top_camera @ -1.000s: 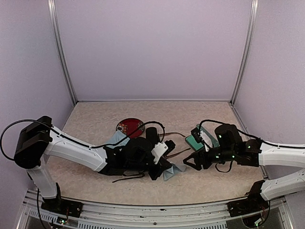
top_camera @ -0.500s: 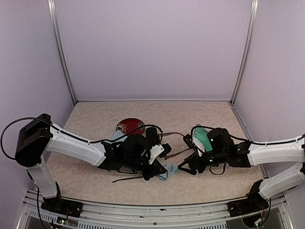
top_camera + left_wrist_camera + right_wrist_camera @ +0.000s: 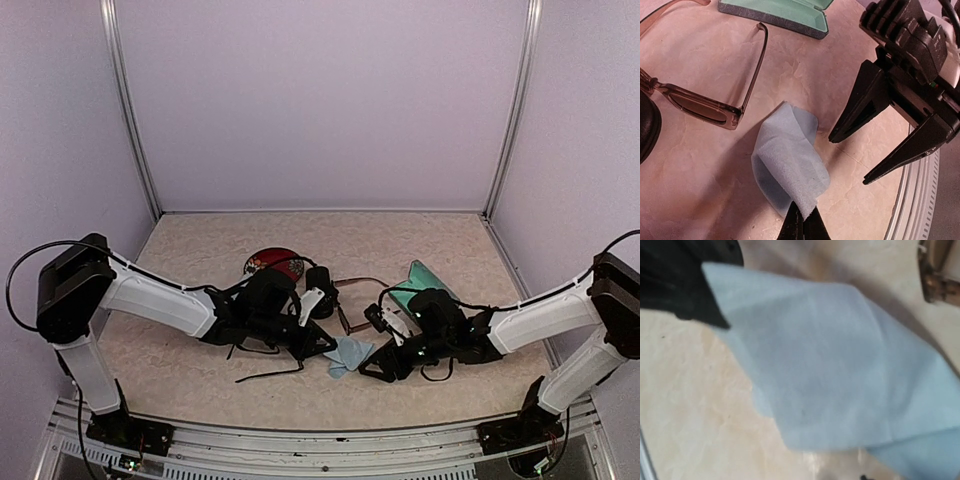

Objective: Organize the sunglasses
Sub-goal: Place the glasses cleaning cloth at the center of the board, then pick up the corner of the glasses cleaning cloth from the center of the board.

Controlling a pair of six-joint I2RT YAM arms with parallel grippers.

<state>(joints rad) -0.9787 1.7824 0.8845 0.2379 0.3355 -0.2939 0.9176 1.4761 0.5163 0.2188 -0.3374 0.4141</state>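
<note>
Sunglasses with a reddish-brown frame (image 3: pixel 700 102) lie arms unfolded on the mottled beige table (image 3: pixel 440 235) just beyond the light-blue cloth (image 3: pixel 790 160). The black-framed pair (image 3: pixel 268 374) lies left of the cloth, partly hidden under the left arm. The left gripper (image 3: pixel 802 227) is pinched tight on a corner of the cloth and the right gripper (image 3: pixel 847 161) stands just beside the cloth, jaws apart around nothing, while plain lilac walls (image 3: pixel 320 100) and metal corner posts (image 3: pixel 130 110) enclose the table, with an open green-lined case (image 3: pixel 775 12) farther beyond the cloth.
</note>
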